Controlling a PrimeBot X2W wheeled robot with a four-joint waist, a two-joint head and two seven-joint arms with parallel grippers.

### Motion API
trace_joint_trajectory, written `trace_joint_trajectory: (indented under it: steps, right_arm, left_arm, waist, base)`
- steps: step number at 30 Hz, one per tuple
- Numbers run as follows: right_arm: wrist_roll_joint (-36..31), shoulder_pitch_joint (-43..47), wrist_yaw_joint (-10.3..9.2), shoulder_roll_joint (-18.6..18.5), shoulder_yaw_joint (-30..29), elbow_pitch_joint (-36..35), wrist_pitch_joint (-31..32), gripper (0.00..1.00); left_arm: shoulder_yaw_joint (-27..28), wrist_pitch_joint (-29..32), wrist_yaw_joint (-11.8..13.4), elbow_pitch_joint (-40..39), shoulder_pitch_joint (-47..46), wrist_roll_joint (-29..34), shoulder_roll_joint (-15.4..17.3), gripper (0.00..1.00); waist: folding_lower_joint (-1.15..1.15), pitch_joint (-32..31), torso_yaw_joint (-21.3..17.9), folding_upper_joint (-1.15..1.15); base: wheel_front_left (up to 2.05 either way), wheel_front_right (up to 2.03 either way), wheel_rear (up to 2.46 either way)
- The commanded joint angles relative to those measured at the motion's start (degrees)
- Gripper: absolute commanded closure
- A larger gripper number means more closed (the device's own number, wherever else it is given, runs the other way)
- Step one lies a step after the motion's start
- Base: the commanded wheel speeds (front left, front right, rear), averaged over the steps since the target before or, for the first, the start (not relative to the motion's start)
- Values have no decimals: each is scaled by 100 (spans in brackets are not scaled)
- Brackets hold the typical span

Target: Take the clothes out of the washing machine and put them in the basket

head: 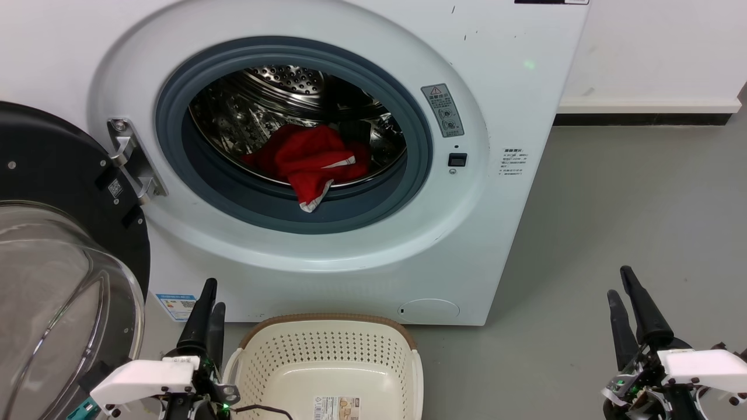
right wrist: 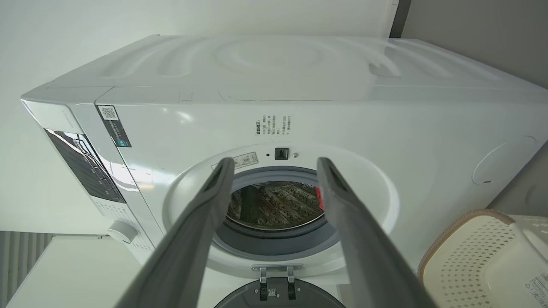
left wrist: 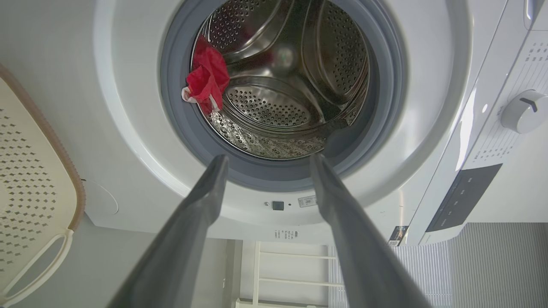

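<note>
The red clothes (head: pixel 309 157) lie at the front of the steel drum of the white washing machine (head: pixel 502 87), one white-trimmed corner hanging over the grey rubber ring. The cream basket (head: pixel 332 319) stands on the floor right before the machine, holding nothing but its paper label. My left gripper (head: pixel 213 294) is low beside the basket's left rim, and my right gripper (head: pixel 618 282) is low at the far right over bare floor. In the left wrist view the left gripper (left wrist: pixel 269 157) is open toward the porthole and the clothes (left wrist: pixel 207 79). The right gripper (right wrist: pixel 275 160) is open too.
The black-rimmed glass door (head: pixel 58 233) stands swung open at the left, close to my left arm. Grey floor (head: pixel 613 204) stretches right of the machine to a white wall with a dark skirting. A control knob (left wrist: pixel 524 111) sits on the machine's panel.
</note>
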Motion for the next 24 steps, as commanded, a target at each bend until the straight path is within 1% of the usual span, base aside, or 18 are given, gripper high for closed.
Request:
trace_joint_trajectory:
  steps: [1, 9, 11, 18, 22, 24]
  right_arm:
    - [-83, -70, 1, -4, 33, -152, -61, 0]
    - [-417, -48, 1, -4, 84, -280, -271, 0]
    - [-617, -46, 1, -3, 72, -319, -318, 0]
    - [-1832, -43, 1, -3, 150, -582, -483, 0]
    - [-2732, -16, 1, -3, 260, -727, -572, 0]
    - [-3006, 7, 1, -2, 299, -779, -615, 0]
  left_arm:
    - [-45, -64, -1, -132, -175, 112, 44, 0]
    - [-154, -275, -2, -344, -211, 936, 80, 0]
    - [-191, -323, -2, -409, -221, 1188, 94, 0]
    - [-331, -489, -2, -616, -241, 2049, 125, 0]
    - [-383, -578, -2, -690, -243, 2491, 139, 0]
    - [-404, -619, -2, -724, -248, 2697, 142, 0]
  waist:
    - [0, -1, 3, 0]
    - [0, -4, 24, 0]
    - [0, -4, 32, 0]
    - [0, -2, 57, 0]
    - [0, 0, 68, 0]
    - [0, 1, 72, 0]
  base:
    - [0, 0, 0]
    - [0, 0, 0]
    - [0, 0, 0]
    - [0, 0, 0]
    - [0, 0, 0]
    - [0, 0, 0]
